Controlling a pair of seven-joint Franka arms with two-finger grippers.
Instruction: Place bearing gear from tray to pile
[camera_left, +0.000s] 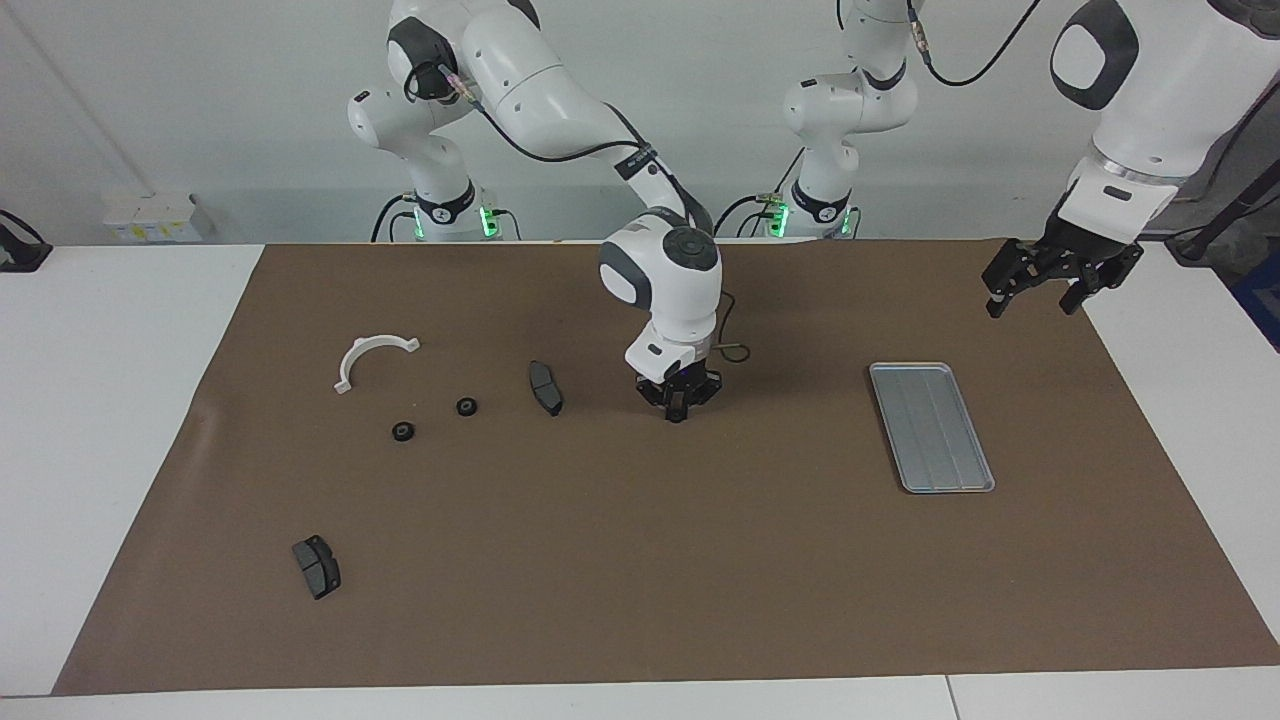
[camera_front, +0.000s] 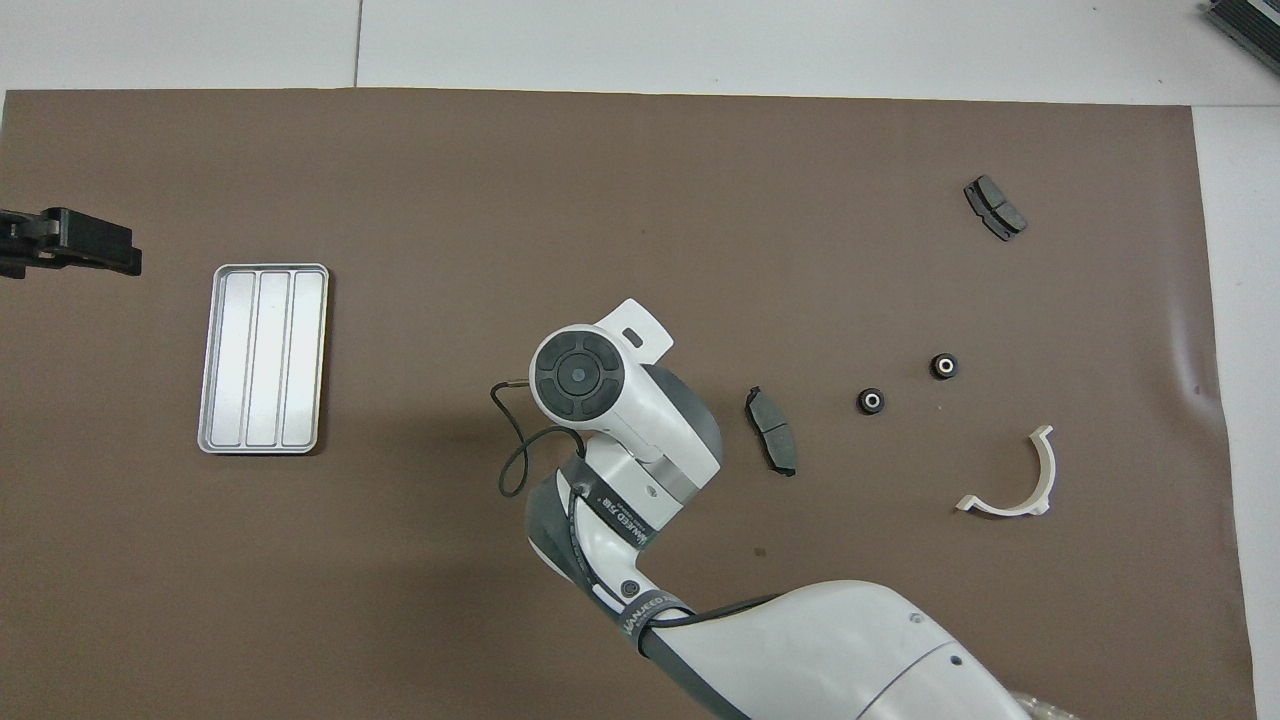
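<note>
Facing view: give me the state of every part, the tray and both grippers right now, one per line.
tray: flat on the mat, nothing in it.
two bearing gears: on the mat beside the white bracket, apart.
brake pad: lying beside the right gripper, untouched.
second brake pad: lying alone, farthest from the robots.
right gripper: shut, low over the mat; whether it holds anything is hidden.
left gripper: open, raised, waiting.
</note>
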